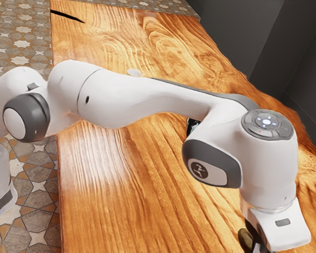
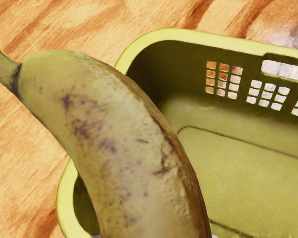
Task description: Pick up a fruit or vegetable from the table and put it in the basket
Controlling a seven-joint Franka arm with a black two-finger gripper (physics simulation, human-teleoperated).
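At the exterior view's lower right, my gripper (image 1: pixel 259 243) is mostly hidden below the arm's hand and cut off by the picture's edge. Beside it shows a dark brownish-green end of the banana (image 1: pixel 245 240). The wrist view has the banana (image 2: pixel 124 148) large and close, yellow-green with brown specks, its stem free. Small pale bits of my gripper (image 2: pixel 155 236) border it on both sides at the lower edge, shut on it. The banana hangs above one end of the yellow-green basket (image 2: pixel 228 193), covering part of its rim.
The basket's wall has rows of square holes and a handle slot. Wooden table (image 1: pixel 110 184) extends under the arm. A small white object (image 1: pixel 134 73) and a dark object (image 1: pixel 191 125) are partly hidden by the arm. Dark walls stand beyond the table at the exterior view's right.
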